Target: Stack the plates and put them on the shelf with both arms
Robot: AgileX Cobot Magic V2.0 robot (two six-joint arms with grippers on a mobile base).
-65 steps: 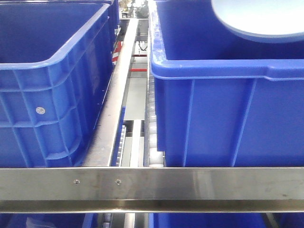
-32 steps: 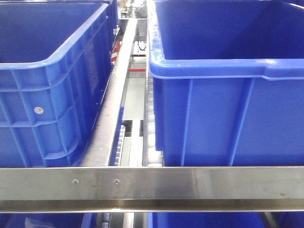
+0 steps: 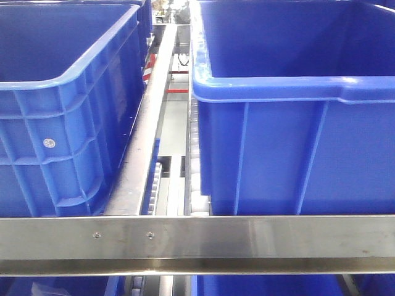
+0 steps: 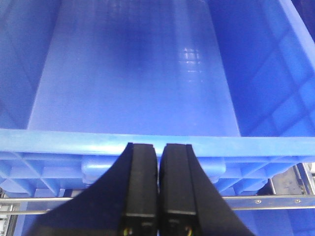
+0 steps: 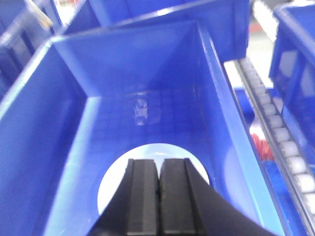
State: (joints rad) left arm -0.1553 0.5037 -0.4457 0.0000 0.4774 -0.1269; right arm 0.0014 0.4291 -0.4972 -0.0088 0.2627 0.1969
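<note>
Crates fill the front view, with the shelf's brushed steel front rail (image 3: 197,243) running across the bottom as the landmark. Behind the rail on the left stands a blue crate (image 3: 62,117), ribbed on its outer wall. Right of it a metal divider rail (image 3: 145,123) runs back from the front rail, and beside that a roller track (image 3: 196,166) of pale rollers. Behind the rail on the right stands a second blue crate (image 3: 290,123), its near wall rising above the rail; its inside floor cannot be seen from here.

In the left wrist view the left gripper (image 4: 158,184) hangs above a crate's near rim (image 4: 157,142), over a thin rail of the shelf below; its black fingers (image 4: 140,182) are pressed together with nothing between them. The crate floor beyond them is bare blue plastic.

In the right wrist view the right gripper (image 5: 158,196) is likewise clenched on nothing, fingers (image 5: 142,196) side by side, poised over the inside of a blue crate (image 5: 64,123). A pale plate (image 5: 115,187) lies flat on that crate's floor, partly hidden behind the fingers; whether it is one plate or two stacked cannot be told. A roller track (image 5: 280,137) runs along the crate's right side.
</note>
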